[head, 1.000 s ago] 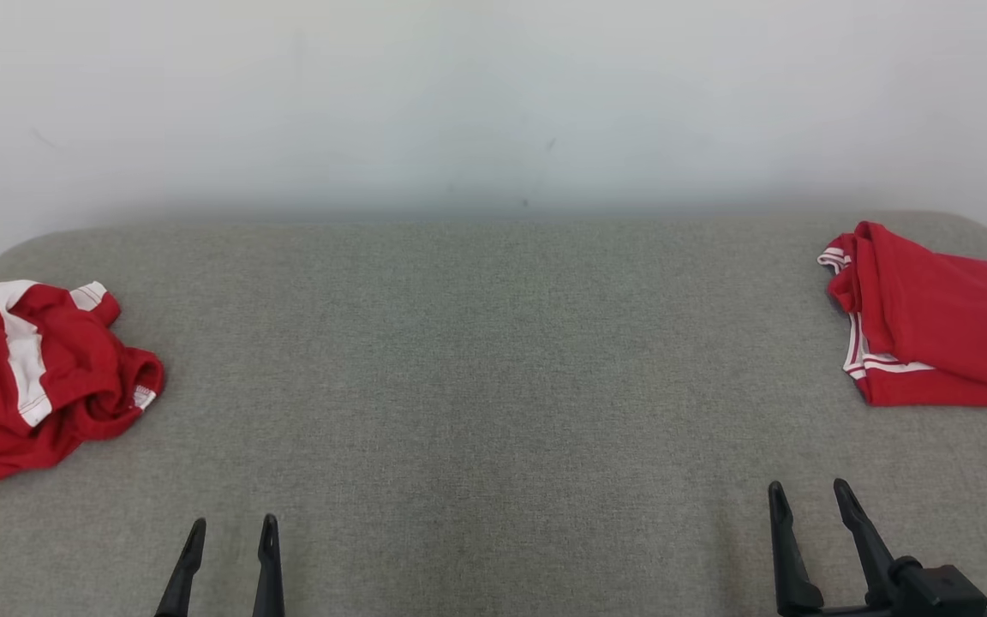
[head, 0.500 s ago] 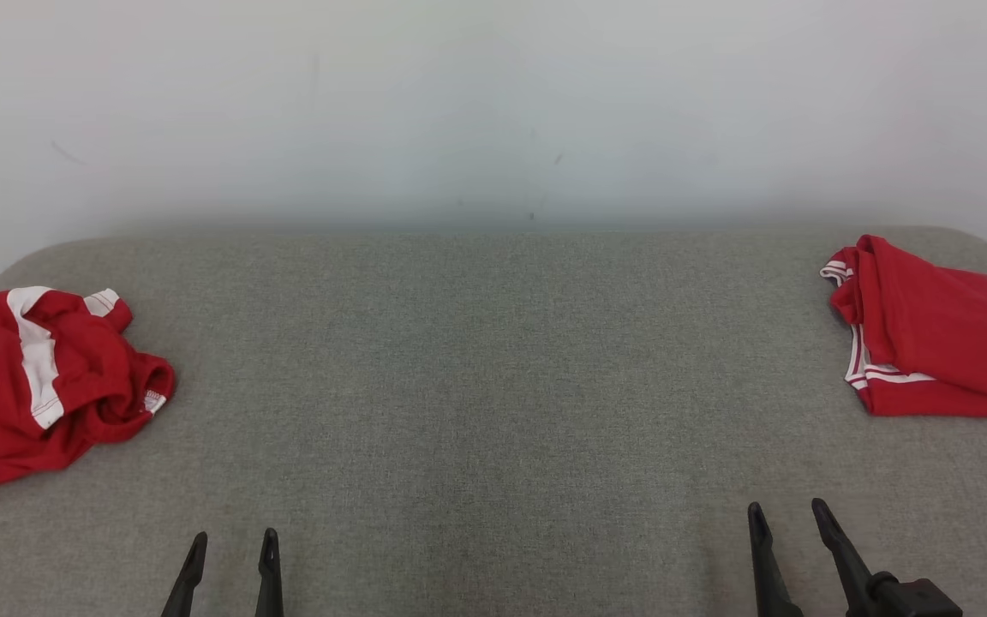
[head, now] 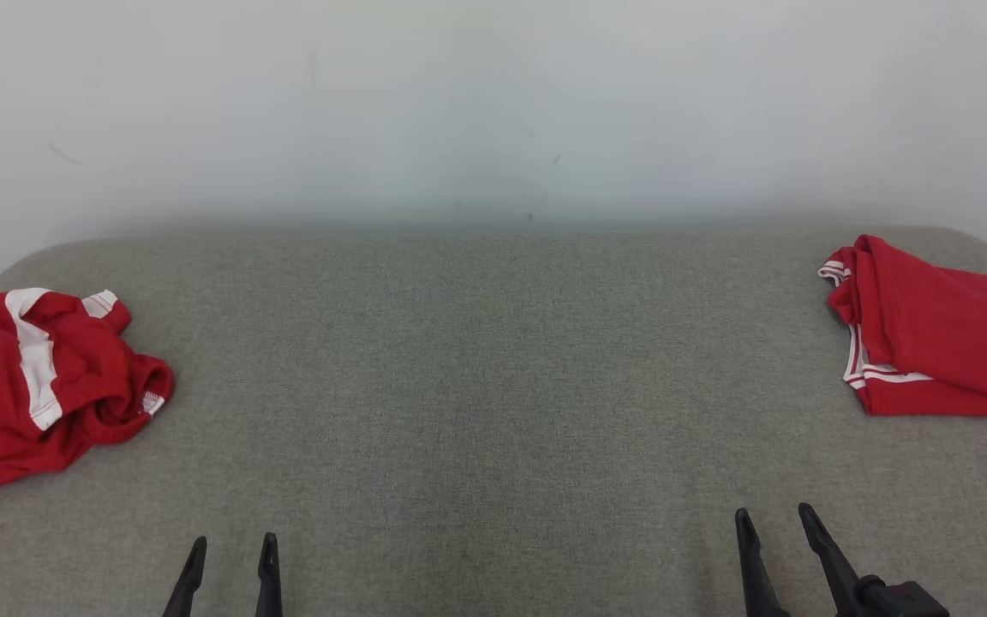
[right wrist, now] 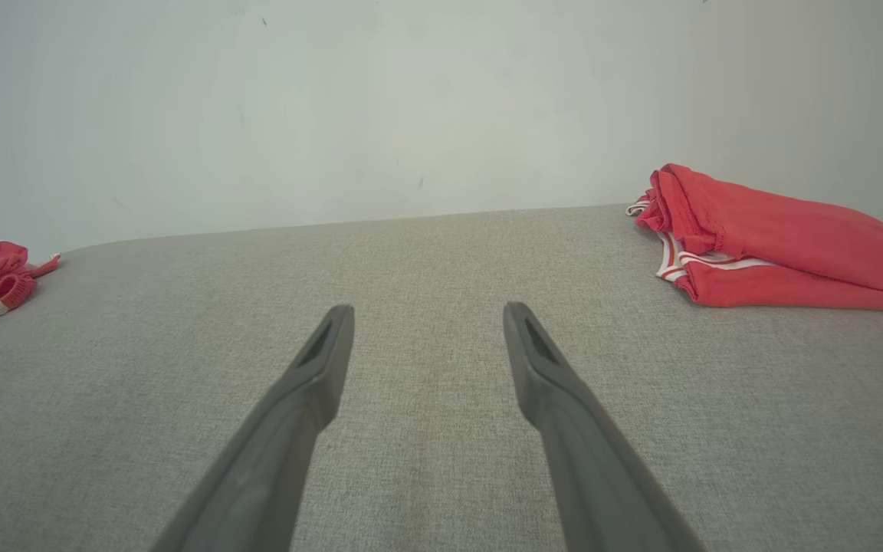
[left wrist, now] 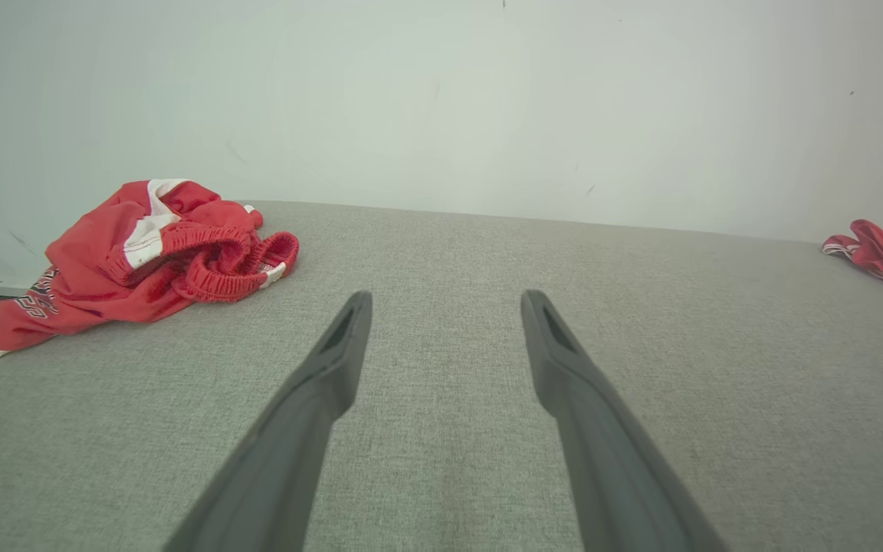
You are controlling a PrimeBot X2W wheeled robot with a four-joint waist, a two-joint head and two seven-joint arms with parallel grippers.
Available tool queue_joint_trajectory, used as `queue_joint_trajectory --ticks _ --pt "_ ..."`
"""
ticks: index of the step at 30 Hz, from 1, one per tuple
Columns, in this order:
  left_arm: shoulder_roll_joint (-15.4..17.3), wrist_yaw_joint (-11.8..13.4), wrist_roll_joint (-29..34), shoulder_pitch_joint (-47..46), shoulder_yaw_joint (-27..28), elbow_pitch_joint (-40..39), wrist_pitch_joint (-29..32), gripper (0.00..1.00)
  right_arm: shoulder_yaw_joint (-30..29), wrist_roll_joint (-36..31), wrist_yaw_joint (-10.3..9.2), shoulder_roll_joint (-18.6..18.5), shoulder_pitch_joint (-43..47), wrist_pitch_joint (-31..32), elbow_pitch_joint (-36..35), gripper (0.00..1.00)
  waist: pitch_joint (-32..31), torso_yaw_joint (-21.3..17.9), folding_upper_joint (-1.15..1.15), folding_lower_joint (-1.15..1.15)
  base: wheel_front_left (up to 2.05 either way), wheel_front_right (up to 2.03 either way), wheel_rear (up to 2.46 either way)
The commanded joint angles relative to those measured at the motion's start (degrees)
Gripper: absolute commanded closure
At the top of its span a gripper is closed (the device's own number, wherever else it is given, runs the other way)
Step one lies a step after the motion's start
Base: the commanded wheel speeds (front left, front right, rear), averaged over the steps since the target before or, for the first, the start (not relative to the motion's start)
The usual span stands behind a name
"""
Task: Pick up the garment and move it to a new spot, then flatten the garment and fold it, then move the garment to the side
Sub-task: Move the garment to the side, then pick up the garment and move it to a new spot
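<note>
- My left claw [head: 233, 542] sits low at the near edge in the head view, fingers pointing away from me. Its jaws are spread wide with nothing between them.
- In the left wrist view, the left claw [left wrist: 446, 297] has only bare grey fabric in the gap between its two fingers.
- My right claw [head: 774, 512] is at the near right, angled a little to the left. It is also wide open and empty.
- The right wrist view shows the same for the right claw [right wrist: 428, 309]: parted fingers above the cloth surface.
- The crumpled garment [head: 48, 386] lies in a heap at the far left edge of the desk [head: 493, 386]. It is red with a white stripe, some lettering on its lower left part and a gathered waistband.
- It is well apart from both claws; the left wrist view has it ahead and to the left [left wrist: 142, 253].
- A folded garment [head: 939, 343], red with white trim, rests flat at the right edge of the desk, well away from the right claw.
- A plain pale wall [head: 493, 103] stands behind the desk.
</note>
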Motion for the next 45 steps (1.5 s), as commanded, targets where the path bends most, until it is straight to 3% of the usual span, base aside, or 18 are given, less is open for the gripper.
queue_joint_trajectory --ticks 1,18,45 --pt "-0.03 0.07 0.64 0.52 0.21 -0.08 -0.08 0.0 0.09 0.7 0.02 -0.06 0.47 -0.08 0.13 0.0 0.06 -0.03 0.0 0.0 0.0 0.0 0.0" --pt "-0.03 0.28 0.57 0.01 0.07 -0.25 -0.08 0.0 -0.25 0.67 0.02 -0.26 0.76 -0.08 -0.25 0.0 0.64 1.01 0.0 0.0 0.0 0.0 0.0" --pt "-0.03 0.74 0.98 0.18 3.54 1.55 -0.08 0.0 -0.65 1.25 0.02 0.36 -0.05 -0.08 0.51 0.0 1.69 18.03 0.0 0.0 0.0 0.0 0.0"
